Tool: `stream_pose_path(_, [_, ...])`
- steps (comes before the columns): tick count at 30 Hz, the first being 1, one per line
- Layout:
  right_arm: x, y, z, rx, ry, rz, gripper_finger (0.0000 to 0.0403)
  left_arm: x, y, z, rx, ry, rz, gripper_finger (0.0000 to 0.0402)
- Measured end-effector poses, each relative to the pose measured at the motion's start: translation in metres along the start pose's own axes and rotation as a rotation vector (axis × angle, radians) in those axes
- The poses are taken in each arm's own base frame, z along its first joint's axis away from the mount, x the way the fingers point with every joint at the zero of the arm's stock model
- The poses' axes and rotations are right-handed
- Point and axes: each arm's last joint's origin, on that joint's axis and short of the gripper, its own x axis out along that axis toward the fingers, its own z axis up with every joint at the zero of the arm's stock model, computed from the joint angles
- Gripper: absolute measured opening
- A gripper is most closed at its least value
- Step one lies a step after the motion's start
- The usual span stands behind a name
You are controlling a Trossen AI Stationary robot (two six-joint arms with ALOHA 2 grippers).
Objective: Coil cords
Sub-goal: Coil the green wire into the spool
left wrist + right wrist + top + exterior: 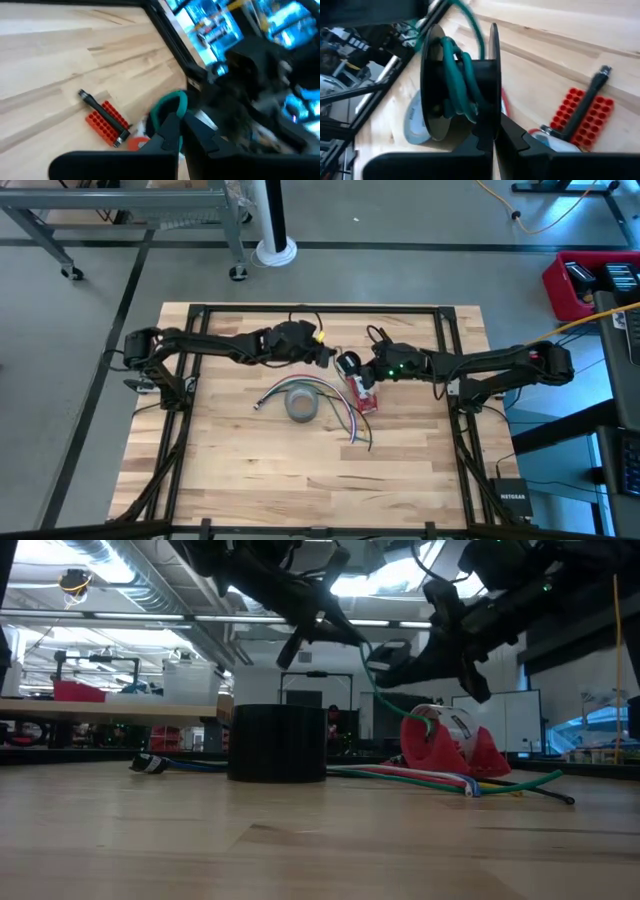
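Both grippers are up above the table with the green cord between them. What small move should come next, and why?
Probably the left gripper should carry the green cord one more turn around the black spool that the right gripper holds. A few loops already sit on the spool, and the cord's tail hangs loose toward the table.

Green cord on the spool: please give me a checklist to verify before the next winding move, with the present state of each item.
1. Right gripper shut on the spool: ok.
2. Green cord lies between the spool's two flanges: ok, several turns.
3. Left gripper shut on the green cord: ok.
4. Cord's hanging tail free of the red object: cannot tell.
5. Tape roll apart from both grippers: ok.
6. Other cords coiled: not ok, loose on the table.
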Motion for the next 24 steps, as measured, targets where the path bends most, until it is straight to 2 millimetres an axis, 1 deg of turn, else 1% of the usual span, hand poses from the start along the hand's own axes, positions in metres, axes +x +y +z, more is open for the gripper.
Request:
stream_pose_path(4, [0.0, 0.004, 0.004, 0.0, -0.016, 0.011, 0.0003, 0.0, 0.002, 0.005, -0.05, -0.015, -0.012, 0.0])
stream_pose_path(11, [0.002, 0.004, 0.005, -0.004, -0.039, -0.013, 0.0003, -0.001, -0.011, 0.007, -0.051, -0.051, -0.129, 0.0])
stream_pose_path(19, [0.009, 0.004, 0.005, -0.002, -0.05, -0.001, 0.0003, -0.001, -0.021, 0.005, -0.044, -0.047, -0.154, 0.0])
stream_pose_path(24, [0.009, 0.008, 0.008, 0.002, -0.087, 0.039, 0.0003, 0.008, -0.027, 0.001, -0.039, -0.039, -0.167, 0.0])
